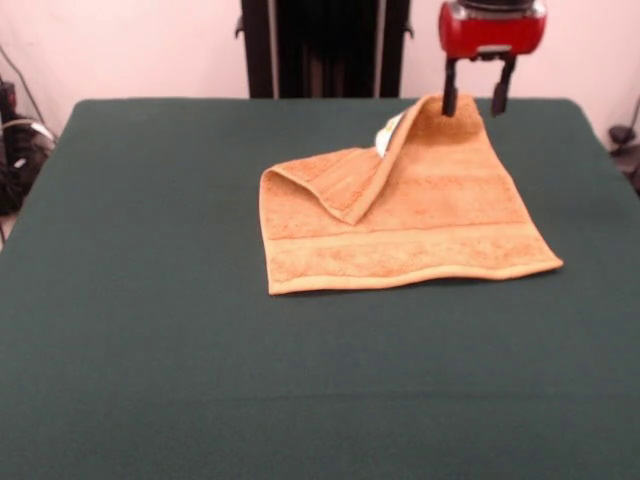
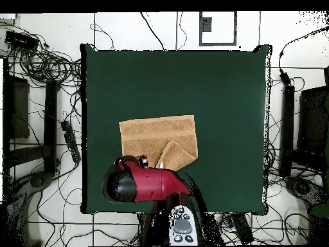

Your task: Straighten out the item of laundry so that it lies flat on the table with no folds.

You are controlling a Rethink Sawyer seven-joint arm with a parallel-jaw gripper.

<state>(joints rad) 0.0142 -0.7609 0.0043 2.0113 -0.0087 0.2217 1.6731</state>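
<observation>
— So, nearest the front camera, what lies on the table (image 1: pixel 150 350)?

— Only bare green cloth, until the towel (image 1: pixel 420 235) begins a little past the middle, somewhat to the right in that view.

— Which way does it run?

— Its long axis goes side to side, parallel to the table's near edge. The near hem lies flat, a woven band just behind it.

— And further back?

— The far left corner is folded over toward the middle, forming a triangular flap on top. The far right corner is lifted off the table, rising to a peak, with a partly covered white object (image 1: pixel 386 137) beside it.

— What holds it up?

— Not the gripper (image 1: pixel 473 95). Its two dark fingers (image 1: pixel 450 92) hang from the red head, wide apart, with the raised corner loose near the left one.

— From overhead?

— The red arm (image 2: pixel 144 183) covers that corner; the towel sits toward the robot's side.
</observation>
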